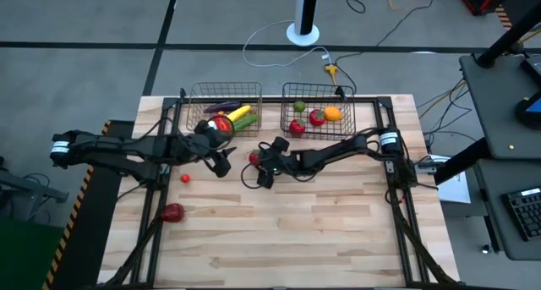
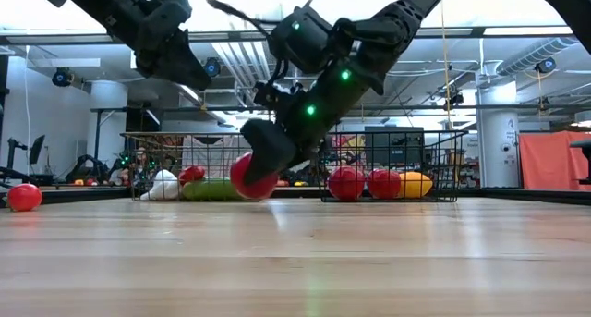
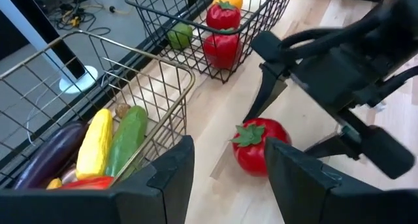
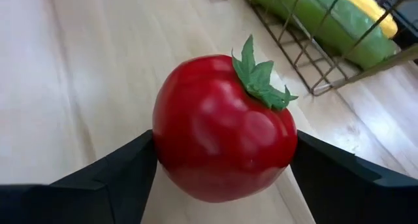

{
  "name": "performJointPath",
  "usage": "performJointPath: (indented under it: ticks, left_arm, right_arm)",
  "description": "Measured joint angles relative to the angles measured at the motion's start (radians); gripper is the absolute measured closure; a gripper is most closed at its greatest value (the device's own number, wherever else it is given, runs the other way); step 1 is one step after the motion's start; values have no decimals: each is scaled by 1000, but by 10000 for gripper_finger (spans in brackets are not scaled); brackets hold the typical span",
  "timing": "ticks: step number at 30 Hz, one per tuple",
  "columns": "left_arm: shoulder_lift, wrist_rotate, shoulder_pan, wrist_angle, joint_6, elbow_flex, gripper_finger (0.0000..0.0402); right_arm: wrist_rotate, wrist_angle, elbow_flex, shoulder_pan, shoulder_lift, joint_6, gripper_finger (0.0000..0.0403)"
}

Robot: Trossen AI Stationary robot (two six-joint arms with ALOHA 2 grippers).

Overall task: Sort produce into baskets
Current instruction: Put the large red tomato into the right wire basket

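Note:
A red tomato (image 4: 222, 142) with a green stem cap sits between the fingers of my right gripper (image 4: 222, 185), on the table just in front of the two baskets (image 1: 254, 157). My left gripper (image 3: 225, 185) is open and empty, above the table close to the left of the tomato and next to the copper basket (image 1: 224, 112). That basket holds eggplant, corn, cucumber and a red piece. The dark basket (image 1: 317, 112) holds red tomatoes, a green fruit and an orange. My right gripper pinches the tomato's two opposite sides (image 4: 163, 152) between its two fingers, low on its round body. The fingers slant down from the table's right side (image 2: 268, 155). The tomato sits stem cap up, at or just above the tabletop; I cannot tell which.
A small red piece (image 1: 185, 178) and a larger red piece (image 1: 172, 211) lie on the left part of the table. The baskets stand side by side at the far edge. The near half of the wooden table (image 1: 287, 239) holds no other objects.

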Motion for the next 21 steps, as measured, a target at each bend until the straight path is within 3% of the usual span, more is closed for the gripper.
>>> performJointPath:
  ticks: [8,21]
  left_arm:
    - [-3,0,-24,0,-36,0,233]
    - [7,0,-120,15,-107,0,233]
  right_arm:
    - [-130,-74,0,2,-129,45,91]
    - [-104,-383,0,-65,-470,100,94]
